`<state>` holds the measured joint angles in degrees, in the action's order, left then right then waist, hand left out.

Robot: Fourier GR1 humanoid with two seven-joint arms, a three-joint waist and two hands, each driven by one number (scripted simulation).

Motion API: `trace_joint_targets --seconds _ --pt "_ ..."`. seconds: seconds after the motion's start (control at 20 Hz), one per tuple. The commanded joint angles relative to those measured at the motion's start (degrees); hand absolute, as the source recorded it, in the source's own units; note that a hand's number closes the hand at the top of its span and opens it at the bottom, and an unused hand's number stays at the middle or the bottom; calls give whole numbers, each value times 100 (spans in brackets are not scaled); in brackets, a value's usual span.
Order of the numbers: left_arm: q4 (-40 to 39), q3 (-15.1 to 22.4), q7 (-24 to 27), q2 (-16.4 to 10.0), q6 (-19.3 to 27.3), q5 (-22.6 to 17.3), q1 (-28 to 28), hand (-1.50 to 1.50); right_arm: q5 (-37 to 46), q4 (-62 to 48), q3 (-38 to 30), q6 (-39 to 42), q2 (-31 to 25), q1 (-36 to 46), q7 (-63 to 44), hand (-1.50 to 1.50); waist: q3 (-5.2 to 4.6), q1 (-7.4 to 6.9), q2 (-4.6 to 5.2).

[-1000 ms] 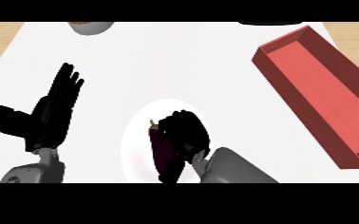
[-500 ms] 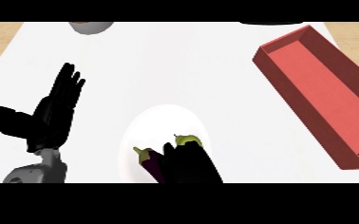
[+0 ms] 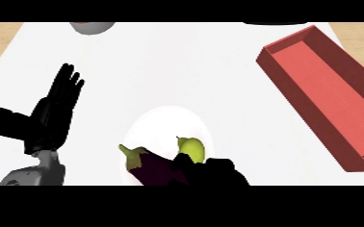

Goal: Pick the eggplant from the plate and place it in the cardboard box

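Eggplant (image 3: 151, 167) is held up over near edge of plate (image 3: 167, 120), just beside a yellow-green fruit (image 3: 191, 149). R hand (image 3: 213, 172) is grasping its right end. L hand (image 3: 53, 113) is resting open at left. Red box (image 3: 313, 86) is sitting well apart on bench (image 3: 177, 62), right side.

Light bright and even, seems overhead. White bench (image 3: 213, 67) near washed out. White plate (image 3: 167, 120) barely separates from it, only faint grey shading at rim. Red box (image 3: 313, 77): inner walls darker than floor. Left robot hand (image 3: 53, 110) and right robot hand (image 3: 213, 170) flat black, little surface detail. Right one merges with dark eggplant (image 3: 153, 168) it grips.
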<state>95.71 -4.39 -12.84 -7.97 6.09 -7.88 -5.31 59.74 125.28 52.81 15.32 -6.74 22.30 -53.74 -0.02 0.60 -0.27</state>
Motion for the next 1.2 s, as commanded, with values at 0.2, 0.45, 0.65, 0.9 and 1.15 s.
trace_joint_targets --seconds 0.2,0.45,0.65,0.9,1.15 --pt "188 58 -46 9 -41 13 82 0 207 1136 -1743 817 183 419 -610 150 -2 -40 5" --pt "58 88 205 104 -3 136 146 0 -369 806 -3230 544 -278 106 252 150 4 -65 36" --pt "-81 136 71 186 -5 112 52 0 -654 264 -3911 937 -240 491 332 150 0 -66 29" --pt "131 87 -108 102 80 185 -93 0 -912 -393 -5077 456 -944 315 1500 150 4 -70 32" --pt "-177 -194 11 -117 -289 -142 -252 0 -745 -1679 -5642 -30 -1478 525 2395 150 2 -91 43"
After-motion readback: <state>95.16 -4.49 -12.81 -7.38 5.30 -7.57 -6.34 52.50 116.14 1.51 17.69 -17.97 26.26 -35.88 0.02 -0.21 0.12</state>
